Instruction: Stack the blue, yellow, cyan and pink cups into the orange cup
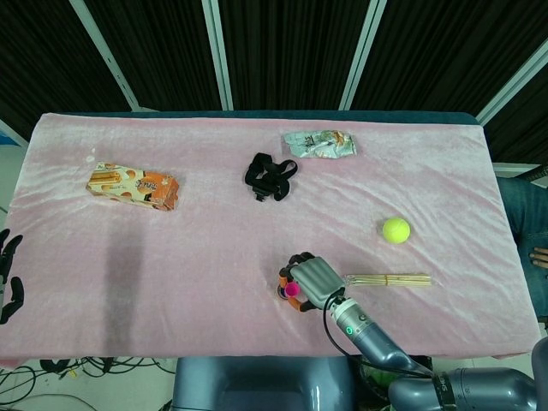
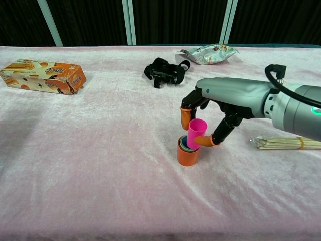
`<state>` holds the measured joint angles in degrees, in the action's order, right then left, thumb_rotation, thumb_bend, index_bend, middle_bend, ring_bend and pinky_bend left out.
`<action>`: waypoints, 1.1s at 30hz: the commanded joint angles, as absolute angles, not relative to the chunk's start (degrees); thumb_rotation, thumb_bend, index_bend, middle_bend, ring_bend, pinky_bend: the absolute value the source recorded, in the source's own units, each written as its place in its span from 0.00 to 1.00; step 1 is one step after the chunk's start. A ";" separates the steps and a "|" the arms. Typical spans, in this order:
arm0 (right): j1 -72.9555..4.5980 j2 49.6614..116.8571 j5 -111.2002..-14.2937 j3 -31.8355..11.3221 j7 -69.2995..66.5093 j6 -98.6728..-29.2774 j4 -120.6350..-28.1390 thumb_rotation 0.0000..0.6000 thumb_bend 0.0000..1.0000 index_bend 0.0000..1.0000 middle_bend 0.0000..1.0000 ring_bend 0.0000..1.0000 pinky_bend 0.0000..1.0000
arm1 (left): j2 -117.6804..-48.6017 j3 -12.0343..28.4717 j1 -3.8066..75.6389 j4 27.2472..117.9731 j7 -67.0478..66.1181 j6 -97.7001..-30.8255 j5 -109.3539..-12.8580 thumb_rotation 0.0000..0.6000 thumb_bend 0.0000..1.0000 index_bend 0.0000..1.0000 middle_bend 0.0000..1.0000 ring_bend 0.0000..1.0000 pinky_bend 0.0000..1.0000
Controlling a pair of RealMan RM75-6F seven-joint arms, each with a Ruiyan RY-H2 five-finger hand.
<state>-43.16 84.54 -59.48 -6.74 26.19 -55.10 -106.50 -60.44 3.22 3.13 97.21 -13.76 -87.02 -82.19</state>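
The orange cup (image 2: 187, 156) stands upright on the pink cloth with other cups nested in it; a cyan rim (image 2: 181, 146) shows at its mouth. My right hand (image 2: 213, 118) pinches the pink cup (image 2: 195, 132) between orange-tipped fingers, its base dipped into the stack's mouth, most of it above the rim. In the head view the right hand (image 1: 311, 282) covers the stack, with only the pink cup (image 1: 292, 290) peeking out. My left hand (image 1: 8, 274) hangs off the table's left edge, holding nothing, fingers apart.
A bundle of wooden sticks (image 2: 286, 143) lies just right of the hand. A yellow ball (image 1: 396, 229), a black strap (image 1: 270, 176), a snack packet (image 1: 319, 144) and an orange box (image 1: 134, 188) lie farther back on the pink cloth (image 1: 214, 257).
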 commanded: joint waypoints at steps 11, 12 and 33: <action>-43.61 86.12 -59.16 -6.73 25.47 -55.16 -103.99 1.00 0.29 0.55 0.46 0.23 0.20 | -60.43 3.24 3.14 97.19 -13.74 -87.02 -82.17 1.00 0.68 0.09 0.02 0.00 0.03; -43.64 86.19 -59.07 -6.70 25.41 -55.12 -103.85 1.00 0.29 0.55 0.45 0.23 0.20 | -60.42 3.26 3.14 97.19 -13.72 -87.03 -82.15 1.00 0.68 0.09 0.02 0.00 0.03; -40.98 77.99 -61.20 -5.50 24.03 -58.97 -109.39 1.00 0.17 0.13 0.07 0.12 0.20 | -60.46 3.26 3.11 97.11 -13.66 -87.13 -82.22 1.00 0.68 0.09 0.02 0.00 0.03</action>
<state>-42.42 80.28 -59.89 -5.37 24.52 -56.50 -108.27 -60.47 3.25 3.11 97.12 -13.68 -87.12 -82.23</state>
